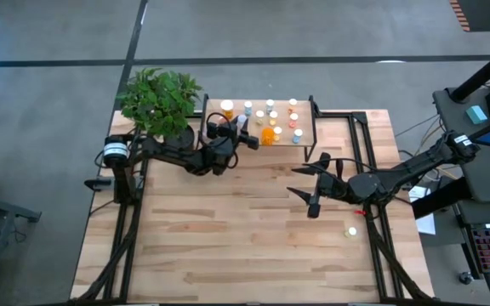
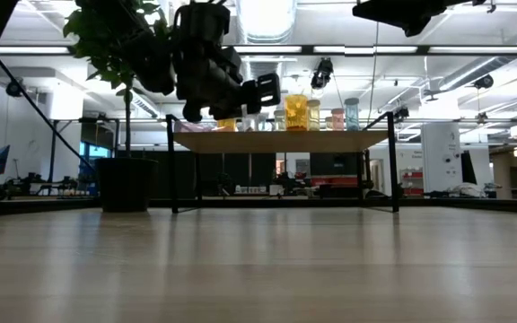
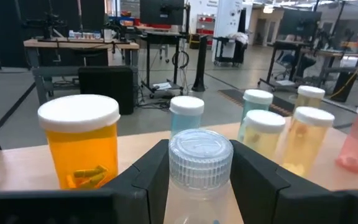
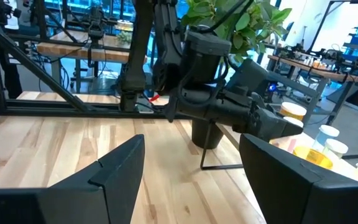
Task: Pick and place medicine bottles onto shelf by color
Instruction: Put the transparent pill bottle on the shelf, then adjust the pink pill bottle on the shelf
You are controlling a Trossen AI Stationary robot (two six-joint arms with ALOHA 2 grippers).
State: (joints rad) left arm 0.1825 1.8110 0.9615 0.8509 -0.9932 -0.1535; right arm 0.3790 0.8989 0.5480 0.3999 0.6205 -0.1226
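Over shelf (image 1: pixel 306 141) left gripper (image 3: pixel 197 186) grips clear-capped bottle (image 3: pixel 199 171) (right gripper (image 4: pixel 191 168) open).

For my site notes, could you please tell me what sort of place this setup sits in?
Probably a robotics lab or workshop: an open hall with a concrete floor, workbenches carrying equipment behind the table, and ceiling strip lights. A potted plant stands on the wooden table.

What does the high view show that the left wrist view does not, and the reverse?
Only the high view: the open right gripper over bare table, a lone small bottle near it, and the leafy green potted plant.
Only the left wrist view: the ribs on the clear cap of the bottle between the left gripper's jaws.
Both: the large orange bottle with white cap on the light wooden shelf.
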